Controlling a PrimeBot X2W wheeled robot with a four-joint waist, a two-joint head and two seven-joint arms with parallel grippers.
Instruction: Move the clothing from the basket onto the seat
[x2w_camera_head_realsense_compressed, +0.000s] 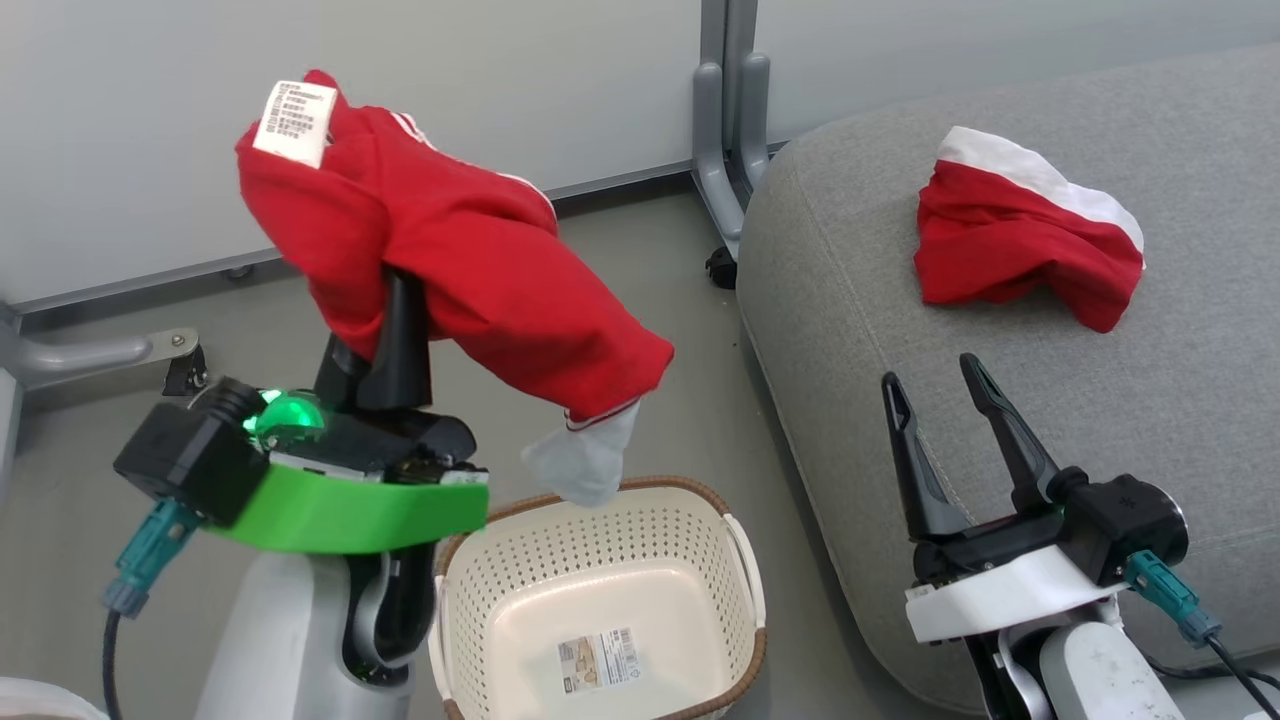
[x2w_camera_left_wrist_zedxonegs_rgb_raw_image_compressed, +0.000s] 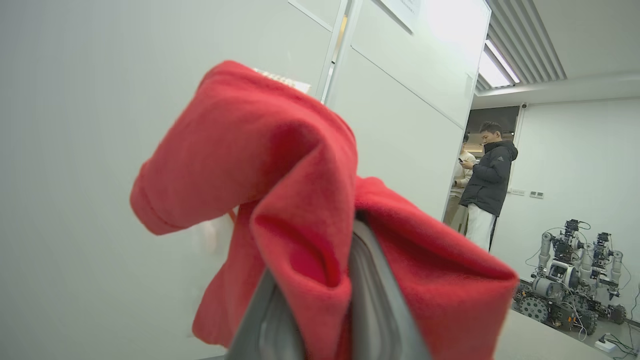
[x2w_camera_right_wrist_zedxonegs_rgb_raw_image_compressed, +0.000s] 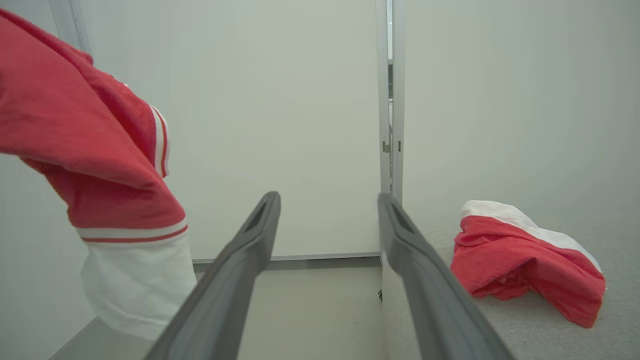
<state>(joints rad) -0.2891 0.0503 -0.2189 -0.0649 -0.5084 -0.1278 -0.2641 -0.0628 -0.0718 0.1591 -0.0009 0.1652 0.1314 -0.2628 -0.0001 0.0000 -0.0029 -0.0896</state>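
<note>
The cream basket (x2w_camera_head_realsense_compressed: 650, 530) is sitting on the floor; the left gripper (x2w_camera_head_realsense_compressed: 402, 320) is clenching a red garment (x2w_camera_head_realsense_compressed: 480, 260) above it, white cuff perhaps brushing the rim. The right gripper (x2w_camera_head_realsense_compressed: 928, 372) is hovering spread apart over the grey seat (x2w_camera_head_realsense_compressed: 1150, 420), where the second red garment (x2w_camera_head_realsense_compressed: 1020, 250) is lying

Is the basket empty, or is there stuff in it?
Empty. The basket has just a label on its bare bottom. One red garment hangs from the left gripper; the other garment lies on the seat.
</note>
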